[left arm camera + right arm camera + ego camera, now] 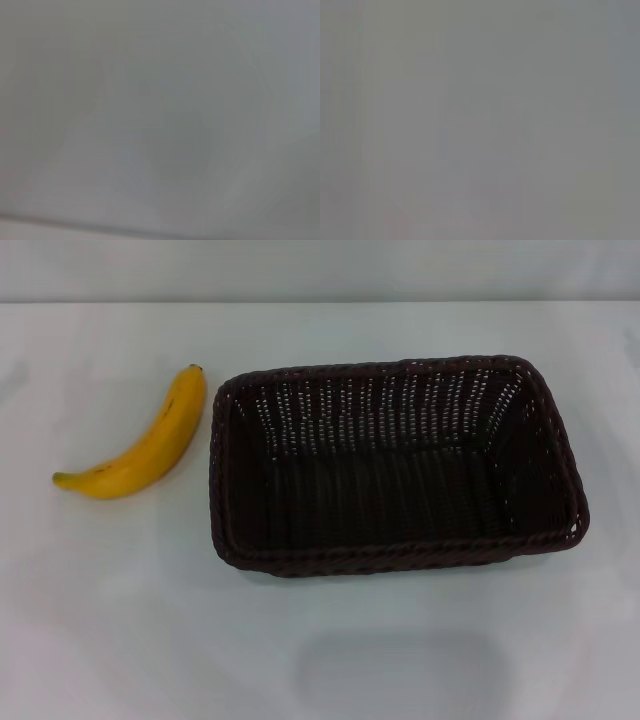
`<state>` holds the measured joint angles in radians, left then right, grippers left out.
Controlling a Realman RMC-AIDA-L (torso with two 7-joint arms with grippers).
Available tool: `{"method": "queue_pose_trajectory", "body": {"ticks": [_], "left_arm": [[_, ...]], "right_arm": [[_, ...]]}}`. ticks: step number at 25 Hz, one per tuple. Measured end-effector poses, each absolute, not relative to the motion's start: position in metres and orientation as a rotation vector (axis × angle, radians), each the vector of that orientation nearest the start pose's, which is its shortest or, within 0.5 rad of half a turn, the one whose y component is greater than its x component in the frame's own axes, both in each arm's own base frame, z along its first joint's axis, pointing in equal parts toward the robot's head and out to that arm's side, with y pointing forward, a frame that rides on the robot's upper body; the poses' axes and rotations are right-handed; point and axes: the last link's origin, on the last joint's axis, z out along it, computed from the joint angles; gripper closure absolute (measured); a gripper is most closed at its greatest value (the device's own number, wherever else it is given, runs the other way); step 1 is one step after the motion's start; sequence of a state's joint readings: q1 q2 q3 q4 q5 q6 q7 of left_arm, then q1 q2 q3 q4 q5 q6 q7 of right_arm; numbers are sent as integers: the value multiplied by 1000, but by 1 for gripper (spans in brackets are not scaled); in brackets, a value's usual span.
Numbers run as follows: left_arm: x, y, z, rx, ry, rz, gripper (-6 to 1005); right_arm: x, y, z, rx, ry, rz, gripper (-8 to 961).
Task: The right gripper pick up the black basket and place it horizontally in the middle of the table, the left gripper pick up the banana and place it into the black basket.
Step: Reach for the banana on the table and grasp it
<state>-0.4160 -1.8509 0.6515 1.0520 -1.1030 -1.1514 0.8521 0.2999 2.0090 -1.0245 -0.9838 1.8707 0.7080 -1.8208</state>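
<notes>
Dark woven wicker marks out the black basket (398, 465), a large rectangular piece with a braided rim and openwork sides. It stands upright and empty on the plain white desk (150, 620), its long side running parallel to the near edge, about halfway between the near and far edges and a little toward the right edge. The banana (140, 442), a single curved yellow fruit with a dark tip, lies flat on the desk toward the left edge. It is just beside the basket's left rim without touching it, its dark tip pointing to the far edge.

Neither the left claw nor the right claw appears in any view, so how far either is open cannot be told, but neither holds anything.

Judging from the layout, the basket seems close to its intended place, and the banana pick looks like the open step. The left claw would do well to come down over the fruit's thick middle, closing across its width, then lift clear of the braided rim before lowering it inside.

Only the head view shows the objects; both wrist views give plain grey, featureless fields.
</notes>
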Motion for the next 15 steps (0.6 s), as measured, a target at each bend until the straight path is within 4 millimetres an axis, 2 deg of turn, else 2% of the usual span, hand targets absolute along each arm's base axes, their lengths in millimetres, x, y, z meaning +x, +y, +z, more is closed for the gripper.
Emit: {"method": "queue_pose_trajectory", "body": {"ticks": [3, 9, 12, 14, 15], "left_arm": [[-300, 396, 204, -1886, -1308, -409, 180], [-264, 414, 194, -2028, -1366, -92, 182], [-248, 426, 175, -2089, -1358, 72, 184], [-239, 436, 149, -2148, -1365, 183, 185], [-237, 438, 143, -2158, -1365, 200, 185]], "right_arm": [[310, 387, 124, -1734, 524, 618, 442], [323, 378, 113, -1681, 433, 648, 438], [330, 374, 115, -1652, 439, 646, 436], [336, 370, 115, -1639, 449, 639, 435], [339, 369, 114, -1636, 455, 637, 434]]}}
